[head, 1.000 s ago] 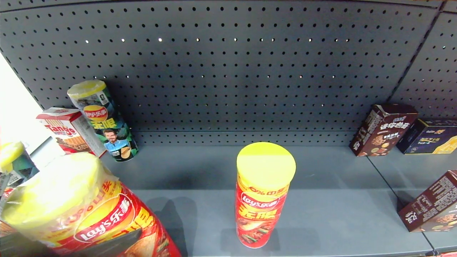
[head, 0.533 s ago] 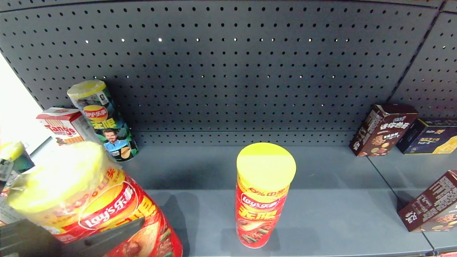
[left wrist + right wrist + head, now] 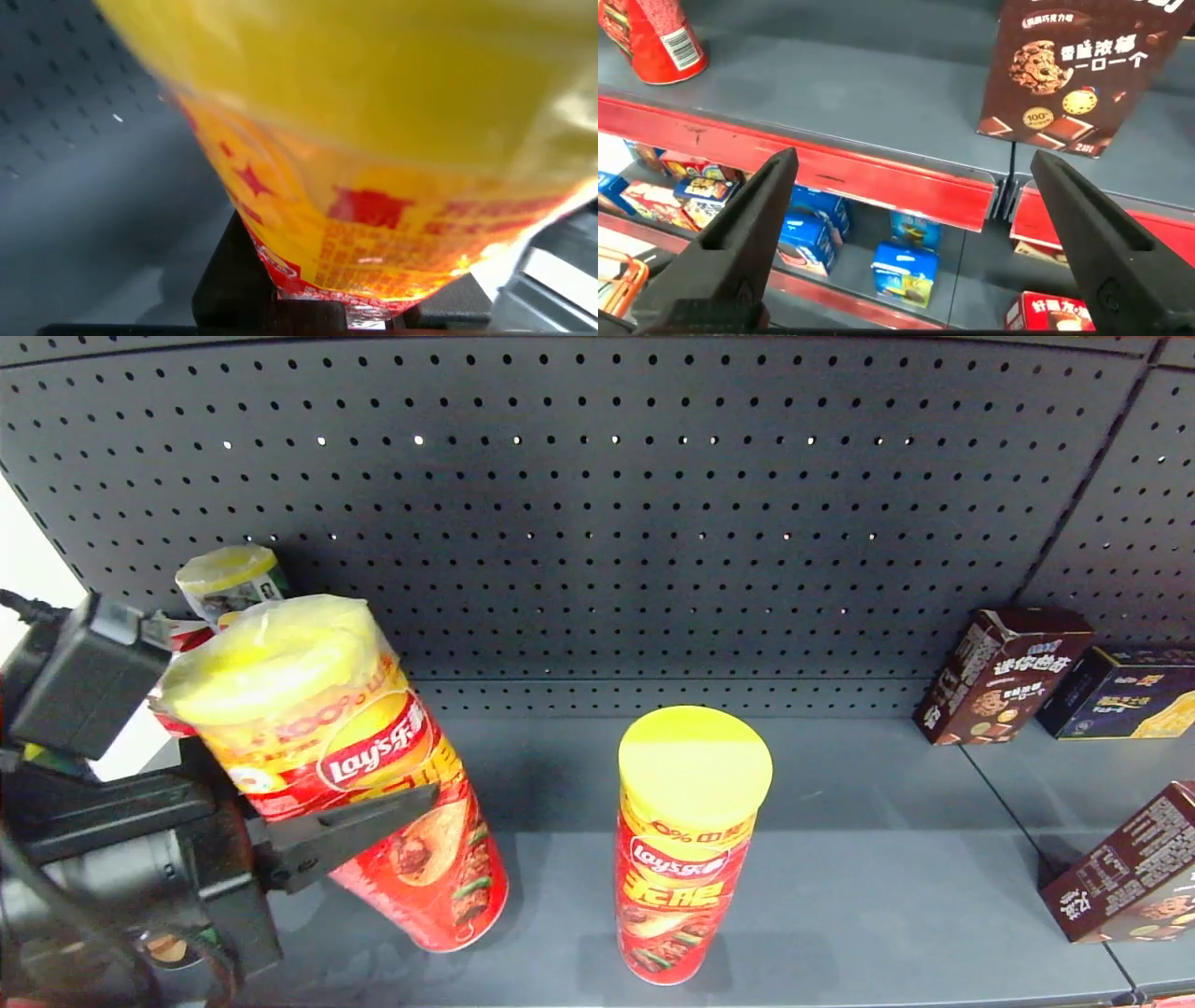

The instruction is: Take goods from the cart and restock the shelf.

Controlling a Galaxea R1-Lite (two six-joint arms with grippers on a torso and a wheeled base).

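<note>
Two red chip tubes with yellow lids now share the grey shelf (image 3: 840,859). The standing chip can (image 3: 686,849) is upright near the middle front and has not moved over the last second. The held chip can (image 3: 373,747), its lid under clear wrap, was low in the near left corner a second ago. It has since travelled forward and rightward over the shelf, with the arm's dark wrist coming into sight behind it. It sits tilted, lid leaning to the left, base low at the shelf; whether the base touches the surface I cannot tell. The left tool (image 3: 359,803) is pinching this can around its middle, one dark finger lying across the front of the label. The left wrist view is close on the can's yellow and red side (image 3: 374,140). The can now hides most of the green can (image 3: 229,579) at the pegboard back, where earlier that can was in full view. At the right end the brown boxes (image 3: 999,672) are as before. The right tool (image 3: 913,163) is spread wide and holds nothing, low before the shelf's red front edge (image 3: 878,173).
</note>
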